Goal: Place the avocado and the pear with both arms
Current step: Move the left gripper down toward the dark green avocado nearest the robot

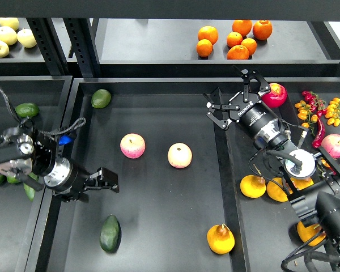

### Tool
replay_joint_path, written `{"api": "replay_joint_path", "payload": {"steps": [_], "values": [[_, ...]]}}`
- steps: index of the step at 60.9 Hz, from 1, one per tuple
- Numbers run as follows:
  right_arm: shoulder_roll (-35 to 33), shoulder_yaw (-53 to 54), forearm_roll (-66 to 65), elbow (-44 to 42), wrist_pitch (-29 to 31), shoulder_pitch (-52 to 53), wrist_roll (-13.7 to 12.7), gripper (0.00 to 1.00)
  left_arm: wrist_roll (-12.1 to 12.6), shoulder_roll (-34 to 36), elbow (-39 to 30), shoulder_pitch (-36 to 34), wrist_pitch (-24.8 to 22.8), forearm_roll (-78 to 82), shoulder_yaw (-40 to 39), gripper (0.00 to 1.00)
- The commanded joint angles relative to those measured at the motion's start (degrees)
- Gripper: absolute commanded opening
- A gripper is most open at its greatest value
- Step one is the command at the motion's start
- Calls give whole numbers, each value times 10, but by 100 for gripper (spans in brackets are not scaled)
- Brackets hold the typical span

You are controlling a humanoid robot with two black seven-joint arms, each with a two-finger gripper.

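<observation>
Black metal shelving (pixel 158 85) frames everything, and the wide dark tray (pixel 158 226) fills the middle of the frame. My right arm reaches in from the lower right, its gripper (pixel 233 97) up near the tray's right wall in the upper middle, fingers spread wide with nothing between them. My left arm comes in from the left edge; its gripper (pixel 105 180) sits low over the tray's left side, end-on and dark, so I cannot tell how far its fingers are parted, and I see nothing in them.

Smaller things next. Two pink-and-yellow apples (pixel 132 145) lie mid-tray, oranges (pixel 238 37) crowd the upper shelf, and a rounder, lighter avocado (pixel 101 98) rests at the tray's upper left. The pear (pixel 220 238) stands at the lower right of the tray, stem up. The avocado (pixel 110 233), dark and long, lies at the lower left, just below my left gripper.

Neither fruit is held, so I judge the reach is the step in hand. To do it well, I should drop the left fingers straight onto the avocado across its narrow width, not along its length. The right gripper is well apart from the pear and must travel down-frame, clearing the tray wall, then close around the plump belly below the stem.
</observation>
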Motion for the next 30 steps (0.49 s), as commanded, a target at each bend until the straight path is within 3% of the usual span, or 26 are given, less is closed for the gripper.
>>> {"api": "replay_joint_path", "payload": {"steps": [1,30], "values": [[0,0,0,-1,0,-2,0,100,0,-16,8,7,0,1,-2,99],[0,-1,0,1,1,-10,0,100,0,-50,40,47,0,10,0,99]]}}
